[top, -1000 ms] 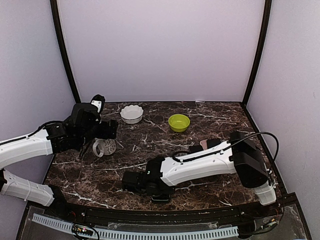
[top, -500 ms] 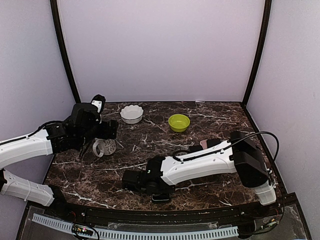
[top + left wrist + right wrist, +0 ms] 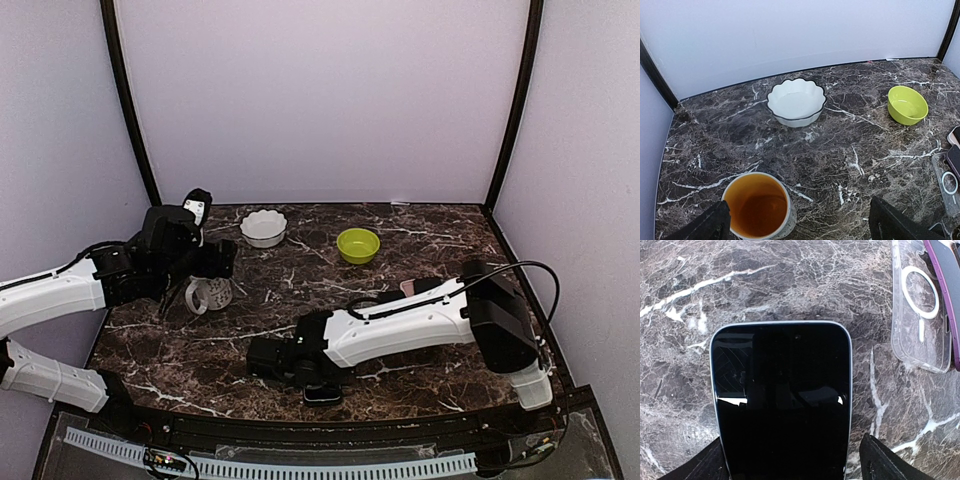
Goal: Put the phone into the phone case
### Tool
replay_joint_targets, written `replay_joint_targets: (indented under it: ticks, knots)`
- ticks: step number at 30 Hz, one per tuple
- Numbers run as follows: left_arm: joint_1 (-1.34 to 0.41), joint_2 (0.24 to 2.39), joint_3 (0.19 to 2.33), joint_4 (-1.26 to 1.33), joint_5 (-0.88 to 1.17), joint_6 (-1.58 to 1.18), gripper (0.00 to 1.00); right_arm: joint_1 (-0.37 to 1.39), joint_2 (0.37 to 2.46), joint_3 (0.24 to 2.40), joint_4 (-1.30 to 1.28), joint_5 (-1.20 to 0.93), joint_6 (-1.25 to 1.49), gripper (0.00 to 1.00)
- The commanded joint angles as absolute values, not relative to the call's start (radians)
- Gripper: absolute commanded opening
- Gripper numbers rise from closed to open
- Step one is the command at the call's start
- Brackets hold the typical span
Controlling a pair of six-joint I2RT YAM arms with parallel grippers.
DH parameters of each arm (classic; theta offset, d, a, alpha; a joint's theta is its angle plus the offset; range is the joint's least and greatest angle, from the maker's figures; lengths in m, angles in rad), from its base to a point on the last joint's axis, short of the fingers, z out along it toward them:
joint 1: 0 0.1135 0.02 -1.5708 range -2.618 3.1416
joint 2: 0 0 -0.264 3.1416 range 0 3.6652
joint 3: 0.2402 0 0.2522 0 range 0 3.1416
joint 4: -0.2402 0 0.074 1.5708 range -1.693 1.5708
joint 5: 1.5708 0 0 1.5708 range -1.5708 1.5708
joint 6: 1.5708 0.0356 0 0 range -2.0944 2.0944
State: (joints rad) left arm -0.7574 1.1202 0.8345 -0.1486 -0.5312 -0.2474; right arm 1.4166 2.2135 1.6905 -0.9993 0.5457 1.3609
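Note:
The phone (image 3: 782, 400) lies screen up on the marble table, black glass with a pale rim. My right gripper (image 3: 790, 462) is open, one finger on each side of the phone's near end, with a small gap at the right finger. The clear phone case (image 3: 920, 315), with a white ring, lies flat beyond the phone on the right. In the top view the phone (image 3: 322, 393) is a dark slab by the front edge under my right gripper (image 3: 305, 375). My left gripper (image 3: 797, 227) is open and empty above the mug.
A mug (image 3: 757, 205) with an orange inside stands below the left gripper. A white scalloped bowl (image 3: 796, 101) and a green bowl (image 3: 907, 104) stand at the back. A purple-edged phone (image 3: 945, 290) lies against the case. The right arm (image 3: 410, 330) stretches across the table.
My right gripper and forearm have stayed in place. The phone stays in the same spot. The left arm has not moved.

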Motion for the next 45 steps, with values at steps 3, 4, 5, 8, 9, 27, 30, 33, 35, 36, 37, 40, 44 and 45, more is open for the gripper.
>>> replay_joint_targets:
  ticks: [3,4,5,8,9,27,30,33,35,36,37,40,44,45]
  knots:
    - [-0.763,1.121,0.813,-0.119,-0.524,-0.226,0.99,1.411,2.192,1.672,-1.068,0.505,1.319,0.94]
    - [-0.762,1.124,0.813,-0.119,-0.523,-0.226,0.99,1.411,2.187,1.684,-1.072,0.507,1.31,0.95]
    - [-0.763,1.126,0.813,-0.119,-0.52,-0.226,0.99,1.411,2.184,1.701,-1.079,0.508,1.298,0.96]
    - [-0.762,1.13,0.814,-0.118,-0.513,-0.225,0.99,1.422,2.172,1.759,-1.092,0.506,1.233,0.98]
    - [-0.762,1.13,0.813,-0.117,-0.508,-0.224,0.99,1.428,2.174,1.781,-1.105,0.506,1.217,0.98]
    - [-0.764,1.12,0.801,-0.094,-0.472,-0.199,0.99,1.517,2.24,1.864,-1.028,0.381,1.274,0.28]
    - [-0.763,1.119,0.801,-0.094,-0.467,-0.199,0.99,1.517,2.278,1.902,-1.101,0.387,1.316,0.24]
    - [-0.764,1.118,0.8,-0.092,-0.451,-0.201,0.99,1.518,2.297,1.904,-1.123,0.376,1.328,0.21]
    - [-0.763,1.118,0.799,-0.092,-0.442,-0.202,0.99,1.52,2.304,1.893,-1.128,0.367,1.338,0.2]
    - [-0.764,1.118,0.799,-0.093,-0.441,-0.202,0.99,1.519,2.308,1.893,-1.138,0.367,1.347,0.2]
    - [-0.763,1.118,0.799,-0.091,-0.437,-0.201,0.99,1.52,2.311,1.892,-1.149,0.369,1.354,0.19]
    - [-0.764,1.117,0.798,-0.089,-0.424,-0.201,0.99,1.521,2.319,1.89,-1.166,0.376,1.359,0.18]
    - [-0.763,1.118,0.798,-0.088,-0.411,-0.204,0.99,1.522,2.325,1.869,-1.171,0.372,1.362,0.14]
    - [-0.763,1.118,0.798,-0.089,-0.412,-0.204,0.99,1.522,2.323,1.856,-1.166,0.367,1.364,0.13]
